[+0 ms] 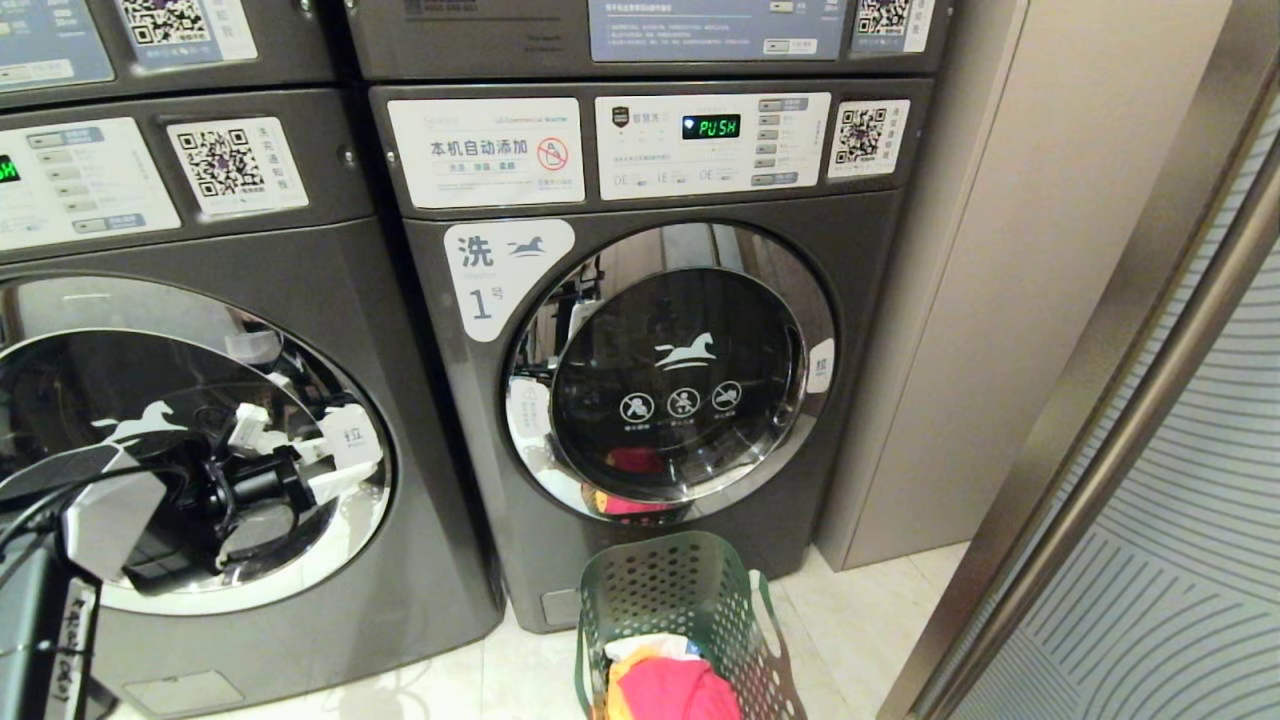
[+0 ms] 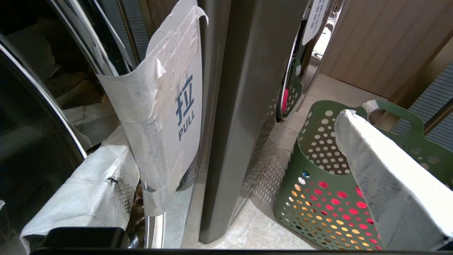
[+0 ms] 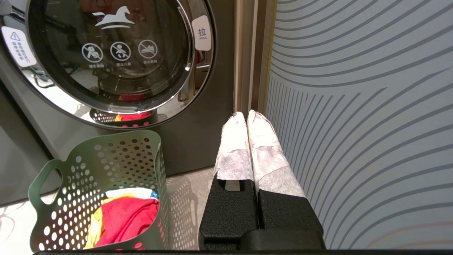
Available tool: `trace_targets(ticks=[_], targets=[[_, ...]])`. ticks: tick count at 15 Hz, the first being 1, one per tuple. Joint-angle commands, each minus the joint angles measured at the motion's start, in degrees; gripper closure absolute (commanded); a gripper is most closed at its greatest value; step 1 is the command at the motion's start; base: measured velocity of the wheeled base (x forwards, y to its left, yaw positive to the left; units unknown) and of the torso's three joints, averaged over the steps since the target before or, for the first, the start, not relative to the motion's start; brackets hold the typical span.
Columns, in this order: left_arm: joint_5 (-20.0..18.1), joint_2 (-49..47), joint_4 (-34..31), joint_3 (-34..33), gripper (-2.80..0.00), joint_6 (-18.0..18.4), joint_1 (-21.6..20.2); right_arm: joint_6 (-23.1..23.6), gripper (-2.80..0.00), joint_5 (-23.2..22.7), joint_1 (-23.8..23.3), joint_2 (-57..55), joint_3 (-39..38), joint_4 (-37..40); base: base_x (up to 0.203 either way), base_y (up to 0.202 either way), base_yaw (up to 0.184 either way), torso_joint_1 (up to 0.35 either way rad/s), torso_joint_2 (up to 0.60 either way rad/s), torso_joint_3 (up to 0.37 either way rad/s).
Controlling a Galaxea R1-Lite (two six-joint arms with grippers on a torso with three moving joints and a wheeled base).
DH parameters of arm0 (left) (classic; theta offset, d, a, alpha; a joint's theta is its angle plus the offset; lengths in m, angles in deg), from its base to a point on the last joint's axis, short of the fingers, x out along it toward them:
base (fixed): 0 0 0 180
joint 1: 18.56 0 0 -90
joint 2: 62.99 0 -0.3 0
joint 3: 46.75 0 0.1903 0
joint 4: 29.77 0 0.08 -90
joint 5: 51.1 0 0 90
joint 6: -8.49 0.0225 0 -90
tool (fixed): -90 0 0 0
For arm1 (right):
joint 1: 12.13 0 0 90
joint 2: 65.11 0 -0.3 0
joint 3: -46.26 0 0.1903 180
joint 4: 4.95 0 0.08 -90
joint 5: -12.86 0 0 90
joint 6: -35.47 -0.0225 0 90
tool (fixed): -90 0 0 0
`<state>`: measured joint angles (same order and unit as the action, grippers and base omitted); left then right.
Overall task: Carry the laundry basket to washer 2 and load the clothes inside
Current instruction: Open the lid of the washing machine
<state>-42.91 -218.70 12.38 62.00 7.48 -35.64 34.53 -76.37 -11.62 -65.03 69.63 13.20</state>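
Two fingers of my left gripper [image 1: 295, 452] stand wide by the pull tab [image 2: 177, 106], middle left, ready to open that door. My right gripper [image 3: 247, 141] rests closed. Bottom middle, the laundry basket [image 1: 690, 590] keeps the clothes [image 1: 675, 690] close.

Two washers stand side by side: the one labelled 1 [image 1: 650, 360] on the right, its neighbour [image 1: 200, 420] on the left. The basket [image 1: 690, 610] sits on the floor [image 1: 870, 610] just before washer 1 (below its door), with the clothes [image 1: 670, 685] in it. The left gripper [image 1: 290, 450] is at the left washer's door, by its pull tab [image 2: 184, 106]. A panel [image 1: 1180, 560] stands to the right.
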Motion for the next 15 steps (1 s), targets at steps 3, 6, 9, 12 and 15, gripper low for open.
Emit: trace_targets(ticks=[3, 6, 9, 12, 15], targets=[[-2.04, 0.27, 2.2, -1.46, -2.8, 0.13, 0.31, -0.03, 0.0, 0.02, 0.02, -0.07, -1.93, -0.05, 0.0, 0.0, 0.0, 0.0, 0.0, 0.0], [-2.11, 0.9, 5.0, -5.02, -2.8, 0.13, -0.2, -0.03, 0.0, 0.02, 0.02, -0.07, -1.93, -0.05, 0.0, 0.0, 0.0, 0.0, 0.0, 0.0], [-2.63, 1.37, 6.67, -6.76, -2.8, 0.13, -0.85, -0.03, 0.0, 0.02, 0.02, -0.07, -1.93, -0.05, 0.0, 0.0, 0.0, 0.0, 0.0, 0.0], [-4.17, 1.74, 6.82, -8.1, -2.8, 0.22, -1.76, -0.03, 0.0, 0.02, 0.02, -0.07, -1.93, -0.05, 0.0, 0.0, 0.0, 0.0, 0.0, 0.0], [-5.85, 2.22, 6.82, -9.78, -2.8, 1.46, -3.38, -0.03, 0.0, 0.02, 0.02, -0.07, -1.93, -0.05, 0.0, 0.0, 0.0, -0.009, 0.0, 0.009]])
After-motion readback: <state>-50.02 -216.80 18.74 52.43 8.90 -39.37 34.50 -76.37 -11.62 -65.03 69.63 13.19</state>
